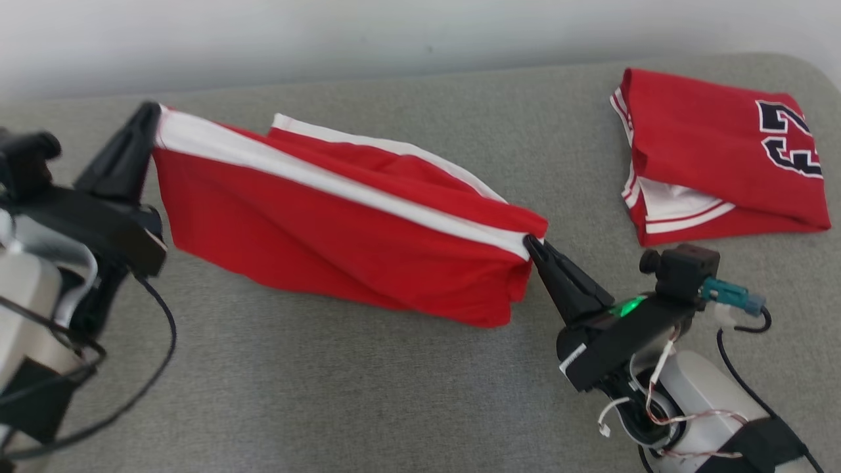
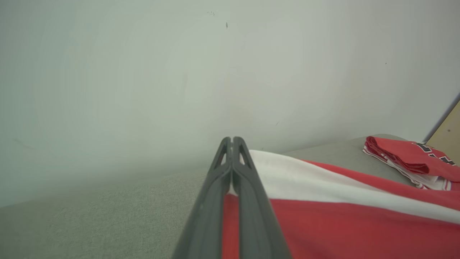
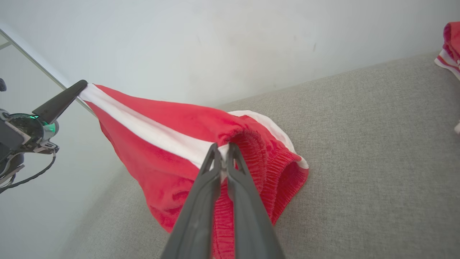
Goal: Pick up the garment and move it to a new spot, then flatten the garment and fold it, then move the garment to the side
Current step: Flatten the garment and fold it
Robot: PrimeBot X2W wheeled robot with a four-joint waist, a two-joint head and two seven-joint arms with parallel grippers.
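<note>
The garment (image 1: 341,230) is a pair of red shorts with a white side stripe, stretched between my two grippers and hanging above the grey cushion. My left gripper (image 1: 154,121) is shut on its hem corner at the left, seen in the left wrist view (image 2: 231,142) pinching the white stripe. My right gripper (image 1: 531,244) is shut on the elastic waistband end at the right, and the right wrist view (image 3: 222,149) shows the ribbed waistband (image 3: 273,169) bunched around the fingers. The garment's lower edge (image 1: 486,318) sags toward the cushion.
A second red garment (image 1: 716,157), folded, with white trim and dark lettering, lies at the back right of the grey cushion (image 1: 328,394). A pale wall (image 1: 328,33) runs behind the cushion. Open cushion surface lies in front of the held shorts.
</note>
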